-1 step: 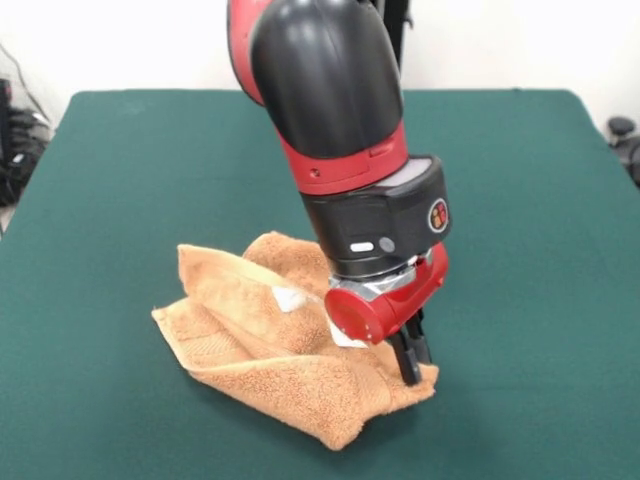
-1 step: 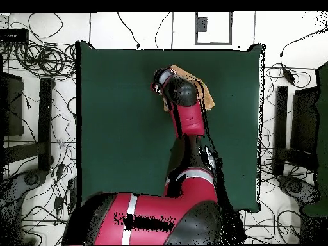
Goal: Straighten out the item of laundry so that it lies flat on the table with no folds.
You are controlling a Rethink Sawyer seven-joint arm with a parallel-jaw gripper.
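**Gripper's down on the towel corner, plenty of felt to drag it across**

So here's where I'm at. My gripper [image 1: 412,362] is planted right at one corner of the towel [image 1: 290,350], the corner on the right side of the front view. The dark fingers [image 1: 408,358] go straight down into the terry and look pinched onto the cloth there, with the corner bunched up around them. I can't see the very tips since the fabric swallows them, so I'm calling it a clamp on the towel, not swearing to it. From overhead the wrist covers the whole thing, no help at all.

Why that corner? My read is it's the loosest free end. The rest of the towel is a rumpled heap: one flap folded back over the middle, a ridge standing up behind the wrist, and a small white tag [image 1: 289,298] peeking out in the fold. Pull the corner out and away and those layers should peel off each other.

Room-wise I'm in good shape. The towel sits on the green table [image 1: 120,180], in the half nearer the front camera, roughly centred side to side. There's open felt to both sides and lots behind it. The tight bit is the table edge nearest the front camera, which is close to the heap, so I'd rather drag sideways or back toward the middle than out that way. Overhead shows cables all round the table, another reason to stay well inside the edges.
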